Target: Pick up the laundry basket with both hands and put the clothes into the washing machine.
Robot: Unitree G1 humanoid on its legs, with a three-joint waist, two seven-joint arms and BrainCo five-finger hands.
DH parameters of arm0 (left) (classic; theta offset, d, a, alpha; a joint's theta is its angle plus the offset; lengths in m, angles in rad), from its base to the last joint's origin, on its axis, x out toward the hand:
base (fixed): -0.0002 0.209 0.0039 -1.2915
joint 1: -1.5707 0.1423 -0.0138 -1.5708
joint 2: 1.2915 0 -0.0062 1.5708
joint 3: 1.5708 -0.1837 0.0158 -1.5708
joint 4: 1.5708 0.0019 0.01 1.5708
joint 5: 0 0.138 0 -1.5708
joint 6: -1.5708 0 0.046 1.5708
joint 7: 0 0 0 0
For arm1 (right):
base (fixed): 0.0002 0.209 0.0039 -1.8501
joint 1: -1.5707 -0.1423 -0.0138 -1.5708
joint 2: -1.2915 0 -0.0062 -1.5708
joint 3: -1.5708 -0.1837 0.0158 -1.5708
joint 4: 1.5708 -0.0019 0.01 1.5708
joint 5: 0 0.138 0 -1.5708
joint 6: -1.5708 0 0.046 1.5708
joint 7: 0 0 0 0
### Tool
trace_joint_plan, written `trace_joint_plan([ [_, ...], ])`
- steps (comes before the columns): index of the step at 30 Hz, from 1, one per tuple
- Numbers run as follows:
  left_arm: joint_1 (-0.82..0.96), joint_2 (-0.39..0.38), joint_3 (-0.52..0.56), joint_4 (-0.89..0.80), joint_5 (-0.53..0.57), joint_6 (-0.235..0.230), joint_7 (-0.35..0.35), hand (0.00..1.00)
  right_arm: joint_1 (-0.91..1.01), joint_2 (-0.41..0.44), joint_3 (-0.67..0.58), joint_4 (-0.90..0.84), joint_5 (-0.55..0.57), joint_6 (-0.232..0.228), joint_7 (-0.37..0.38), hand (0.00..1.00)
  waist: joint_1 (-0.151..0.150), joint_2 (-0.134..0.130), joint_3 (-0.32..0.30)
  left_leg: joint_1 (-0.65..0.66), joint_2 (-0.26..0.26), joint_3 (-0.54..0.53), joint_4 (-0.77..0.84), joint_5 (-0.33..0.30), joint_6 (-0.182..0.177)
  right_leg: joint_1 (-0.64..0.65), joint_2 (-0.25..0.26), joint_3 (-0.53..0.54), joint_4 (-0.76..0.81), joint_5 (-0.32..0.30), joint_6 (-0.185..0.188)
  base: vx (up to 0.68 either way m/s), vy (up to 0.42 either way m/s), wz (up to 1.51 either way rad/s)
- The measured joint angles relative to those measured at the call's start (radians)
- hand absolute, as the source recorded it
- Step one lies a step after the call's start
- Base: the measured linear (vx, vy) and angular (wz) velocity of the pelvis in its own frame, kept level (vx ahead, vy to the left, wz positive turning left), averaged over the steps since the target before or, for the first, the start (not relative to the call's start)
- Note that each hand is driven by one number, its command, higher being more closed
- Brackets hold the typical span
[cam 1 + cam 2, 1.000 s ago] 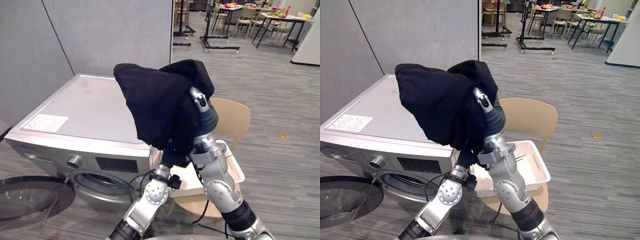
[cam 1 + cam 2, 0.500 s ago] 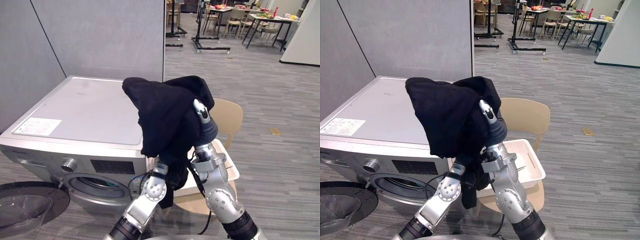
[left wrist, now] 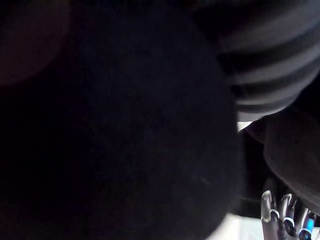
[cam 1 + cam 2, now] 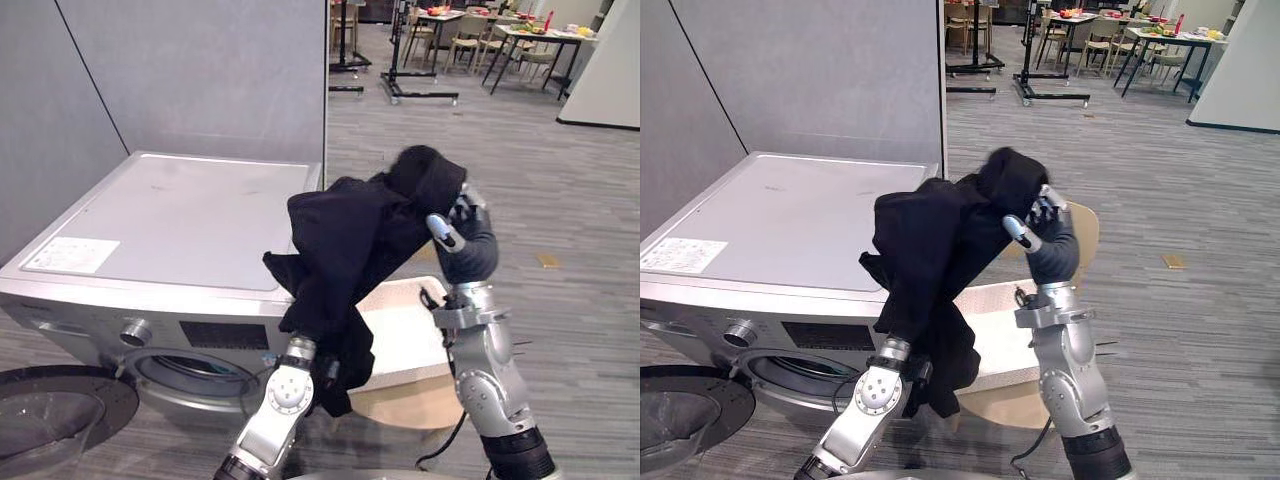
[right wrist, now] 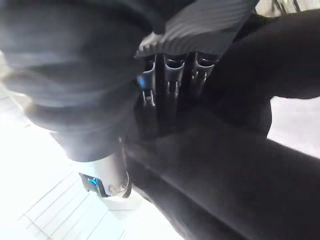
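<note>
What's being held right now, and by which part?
A black cloth garment: the right hand is letting go of its bunched upper end. The left hand is under the hanging cloth; its hold cannot be told.

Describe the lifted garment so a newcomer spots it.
Start at the silver washing machine. Beside its right front corner a black garment hangs, with the left hand under it. It is dark and limp, unlike the white laundry basket behind it.

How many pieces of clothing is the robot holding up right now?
1: a black garment, with the left hand under it, hanging down beside the washing machine at its front corner. More could be hidden in its folds.
</note>
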Motion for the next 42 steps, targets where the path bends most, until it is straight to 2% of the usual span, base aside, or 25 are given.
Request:
trace_joint_plan([
  [4,0.028,-0.001,0.027,0.000,0.000,-0.002,-0.024,1.00,-0.003,-0.024,-0.109,-0.014,-0.092,-0.022,-0.041,0.00,-0.004,0.000,0.000,-0.007,-0.001,0.004,0.000,0.001,0.001,-0.004,-0.001,0.005,-0.001,0.005,0.007,0.04,-0.009,-0.04],
  [11,0.103,0.001,0.065,-0.001,-0.020,-0.019,-0.087,1.00,0.029,-0.049,-0.296,-0.010,-0.249,-0.026,-0.120,0.00,-0.020,0.000,0.000,-0.011,-0.003,0.004,0.000,0.004,0.005,-0.007,-0.002,0.007,-0.002,0.004,0.007,0.03,-0.008,-0.01],
  [15,0.141,0.002,0.098,-0.002,-0.033,-0.019,-0.123,1.00,0.100,-0.044,-0.375,0.029,-0.263,-0.024,-0.130,0.00,-0.027,0.001,0.001,-0.016,-0.004,0.004,0.000,0.000,0.003,-0.020,-0.003,0.008,-0.001,0.004,0.007,0.00,0.000,0.00],
  [21,0.208,0.006,0.118,-0.002,-0.058,-0.019,-0.176,1.00,0.198,-0.011,-0.482,0.194,-0.276,-0.015,-0.145,0.00,-0.030,0.004,0.002,-0.029,-0.004,0.004,0.000,-0.001,0.002,-0.034,-0.003,0.009,-0.001,0.004,0.007,0.00,0.000,0.00],
  [24,0.250,0.010,0.139,-0.001,-0.059,-0.019,-0.207,1.00,0.250,0.025,-0.501,0.306,-0.345,0.018,-0.145,0.00,-0.031,0.008,0.004,-0.034,-0.003,0.004,0.000,-0.001,0.002,-0.039,-0.003,0.009,-0.002,0.004,0.007,0.00,0.000,0.00],
  [29,0.287,0.039,0.158,0.017,-0.079,-0.021,-0.223,1.00,0.307,0.069,-0.532,0.472,-0.417,0.042,-0.171,0.00,-0.032,0.014,0.007,-0.038,-0.004,0.001,0.000,-0.008,0.002,-0.038,-0.005,0.002,-0.003,0.004,0.007,0.02,-0.002,0.04],
  [32,0.295,0.060,0.157,0.079,-0.079,-0.025,-0.238,1.00,0.314,0.101,-0.530,0.639,-0.450,0.049,-0.186,0.00,-0.034,0.020,0.012,-0.037,-0.006,-0.004,0.000,-0.009,0.003,-0.035,-0.006,-0.004,-0.003,0.004,0.007,0.02,-0.002,0.05],
  [36,0.295,0.071,0.157,0.148,-0.079,-0.025,-0.237,1.00,0.312,0.125,-0.519,0.925,-0.456,0.055,-0.187,0.00,-0.033,0.023,0.024,-0.026,-0.008,-0.015,0.000,-0.010,0.004,-0.015,-0.007,-0.018,-0.007,0.000,0.006,0.02,-0.005,0.10],
  [38,0.297,0.078,0.158,0.175,-0.078,-0.024,-0.237,1.00,0.312,0.145,-0.509,1.084,-0.454,0.076,-0.187,0.00,-0.033,0.022,0.032,-0.020,-0.009,-0.024,0.000,-0.010,0.003,-0.003,-0.008,-0.030,-0.009,-0.003,0.007,0.02,-0.005,0.15],
  [42,0.299,0.076,0.166,0.198,-0.078,-0.021,-0.235,1.00,0.319,0.163,-0.458,1.179,-0.447,0.113,-0.178,0.00,-0.033,0.031,0.055,0.001,-0.010,-0.023,0.000,-0.015,0.001,0.016,-0.009,-0.030,-0.009,-0.011,0.004,0.00,0.000,0.00],
])
